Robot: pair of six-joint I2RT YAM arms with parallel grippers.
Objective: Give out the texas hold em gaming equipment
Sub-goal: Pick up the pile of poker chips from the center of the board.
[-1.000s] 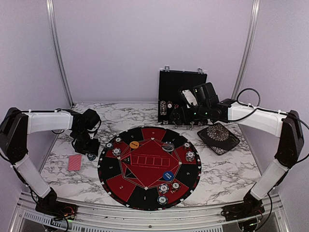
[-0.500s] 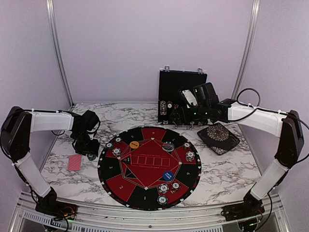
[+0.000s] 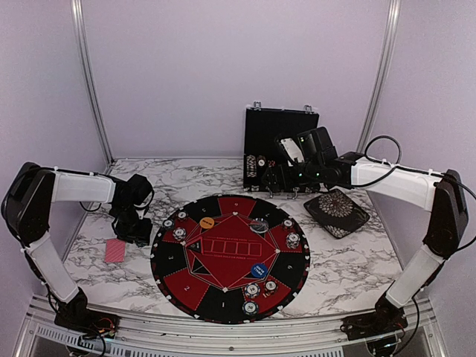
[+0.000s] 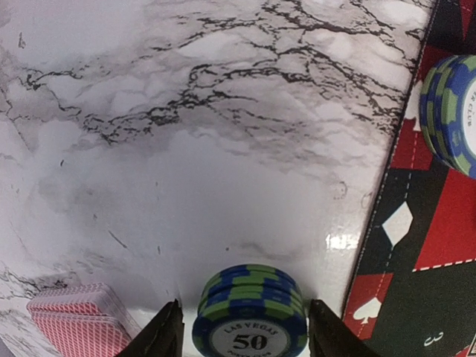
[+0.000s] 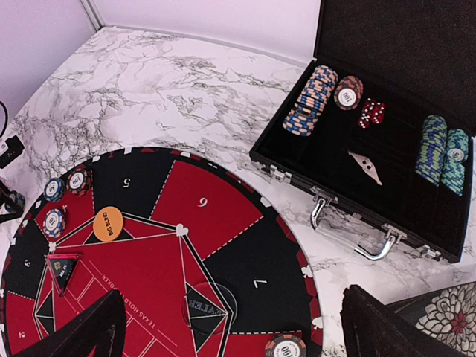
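A stack of blue-and-green poker chips (image 4: 251,294) stands on the marble between the fingers of my left gripper (image 4: 244,318). The jaws sit close on both sides, with a thin gap on the left. In the top view the left gripper (image 3: 137,229) hides that stack, just left of the mat. Red-backed playing cards (image 3: 114,250) lie beside it (image 4: 78,323). More chips (image 3: 179,233) sit round the mat, with an orange button (image 3: 207,222), a blue button (image 3: 259,270) and a clear dealer disc (image 5: 210,305). My right gripper (image 3: 277,181) hangs open and holds nothing over the mat's far edge (image 5: 238,327).
The big round red-and-black mat (image 3: 223,204) fills the middle. An open black case (image 3: 279,141) at the back holds chip rows (image 5: 310,100) and red dice (image 5: 372,113). A black patterned square dish (image 3: 336,212) lies right of the mat.
My left gripper has slid toward the near side over the blue-and-green chip stack, and its jaws have narrowed round it. The right arm has not moved.
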